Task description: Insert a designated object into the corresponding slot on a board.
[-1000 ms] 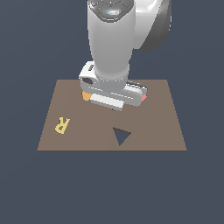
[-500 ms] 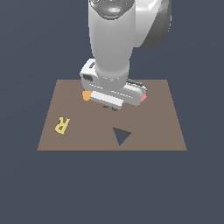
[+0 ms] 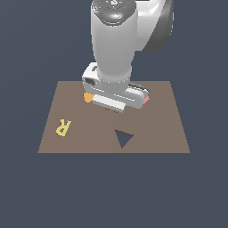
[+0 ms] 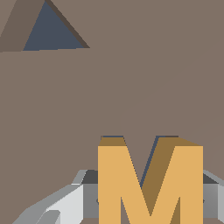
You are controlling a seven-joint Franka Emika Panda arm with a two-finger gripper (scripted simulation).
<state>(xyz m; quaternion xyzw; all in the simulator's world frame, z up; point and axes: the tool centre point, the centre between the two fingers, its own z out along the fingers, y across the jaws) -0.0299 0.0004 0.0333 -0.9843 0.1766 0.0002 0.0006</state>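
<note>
The orange M [image 4: 150,183] stands upright between the grey fingers [image 4: 65,202] of my gripper [image 4: 150,199], which is shut on it. Its lower part sits at the brown board [image 4: 109,87]. Only thin dark slivers of the M-shaped slot [image 4: 112,137] show along the block's edge; the rest is hidden beneath it. In the exterior view the gripper [image 3: 112,109] is low over the middle of the board [image 3: 164,116], and the hand hides most of the M and the slot.
A dark triangular recess [image 3: 124,138] [image 4: 52,28] lies in the board near its front edge. A yellow letter R [image 3: 63,127] lies on the exterior view's left of the board. A small orange blob [image 3: 88,97] sits beside the hand.
The orange block that showed under the hand a second ago still shows a little in the exterior view. The hand has dropped slightly towards the board.
</note>
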